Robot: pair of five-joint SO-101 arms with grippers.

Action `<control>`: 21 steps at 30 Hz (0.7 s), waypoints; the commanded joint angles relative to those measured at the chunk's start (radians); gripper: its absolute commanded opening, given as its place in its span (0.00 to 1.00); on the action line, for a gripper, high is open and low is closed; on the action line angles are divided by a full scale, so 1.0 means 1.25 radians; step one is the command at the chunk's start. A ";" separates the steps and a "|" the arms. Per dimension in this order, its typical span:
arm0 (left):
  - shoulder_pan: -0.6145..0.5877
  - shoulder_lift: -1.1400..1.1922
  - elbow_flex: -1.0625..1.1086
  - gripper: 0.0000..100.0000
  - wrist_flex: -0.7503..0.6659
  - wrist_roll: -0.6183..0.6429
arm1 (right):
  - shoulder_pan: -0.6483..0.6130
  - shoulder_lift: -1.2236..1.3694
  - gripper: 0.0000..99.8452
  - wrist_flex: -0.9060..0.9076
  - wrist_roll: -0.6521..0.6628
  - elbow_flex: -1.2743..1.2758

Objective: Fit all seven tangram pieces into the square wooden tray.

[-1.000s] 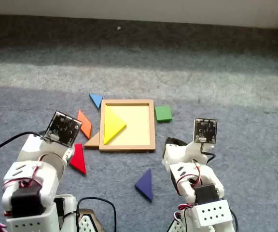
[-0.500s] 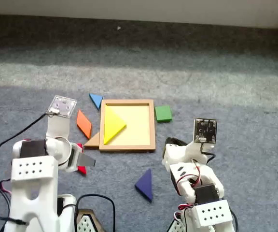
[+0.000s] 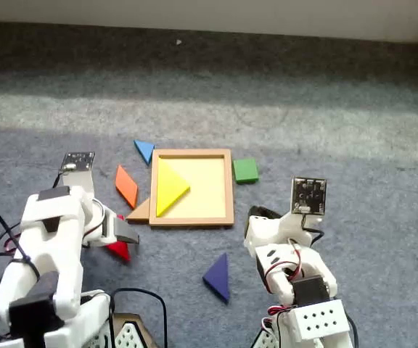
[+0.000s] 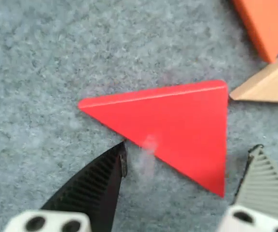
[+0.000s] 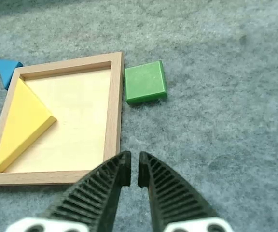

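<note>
The square wooden tray [image 3: 191, 219] holds a yellow triangle [image 3: 167, 187] against its left side. On the carpet to the tray's left lies a red triangle [image 4: 177, 125], and my left gripper [image 4: 189, 154] hangs open just over it, with a black finger [image 4: 100, 179] and a grey finger [image 4: 259, 179] on either side. In the high view the red triangle [image 3: 120, 250] pokes out under the left arm [image 3: 56, 239]. My right gripper [image 5: 134, 169] is shut on nothing, near the tray's front right corner [image 5: 107, 166].
Loose around the tray are an orange parallelogram [image 3: 126, 185], a tan triangle [image 3: 140, 212], a light blue triangle [image 3: 145, 150], a green square [image 3: 245, 170] and a dark blue triangle [image 3: 218, 275]. Grey carpet stretches open behind the tray.
The left arm has swung round and come down over the red triangle. The right arm and all the pieces have stayed where they were.
</note>
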 commanded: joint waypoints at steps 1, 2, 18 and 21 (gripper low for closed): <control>-0.006 0.074 -0.095 0.34 -0.023 0.045 | 0.008 -0.010 0.04 -0.019 0.009 -0.004; -0.006 0.093 -0.109 0.32 -0.023 0.050 | 0.008 -0.010 0.04 -0.019 0.009 -0.004; -0.001 0.166 -0.211 0.27 -0.041 -0.171 | 0.008 -0.010 0.04 -0.019 0.009 -0.003; -0.001 0.166 -0.211 0.27 -0.059 -0.292 | 0.008 -0.010 0.04 -0.019 0.009 -0.003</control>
